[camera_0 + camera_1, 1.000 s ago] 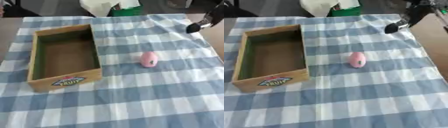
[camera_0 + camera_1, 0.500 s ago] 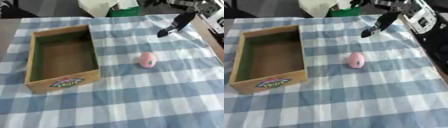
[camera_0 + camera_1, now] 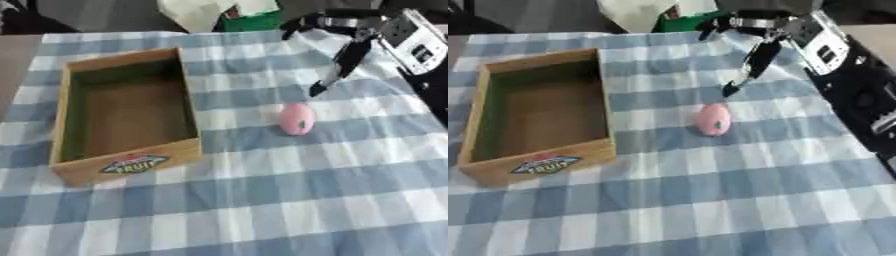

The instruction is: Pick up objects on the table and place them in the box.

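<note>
A small pink egg-shaped object point(image 3: 297, 119) lies on the blue-and-white checked cloth, right of centre. An empty wooden box point(image 3: 124, 160) with a fruit label on its front wall stands to its left. My right hand point(image 3: 343, 60) reaches in from the upper right, its fingers spread wide, one pointing down and to the left just above and to the right of the pink object, not touching it. It holds nothing. My left hand shows in neither view.
My right forearm, black with a silver panel point(image 3: 822, 42), fills the right edge. A white bag point(image 3: 208, 11) and a green item point(image 3: 255, 21) sit beyond the table's far edge. The checked cloth point(image 3: 280, 200) covers the whole near half.
My right hand has come in from the upper right corner, moving left and down toward the pink object. The object and the box have stayed put.
</note>
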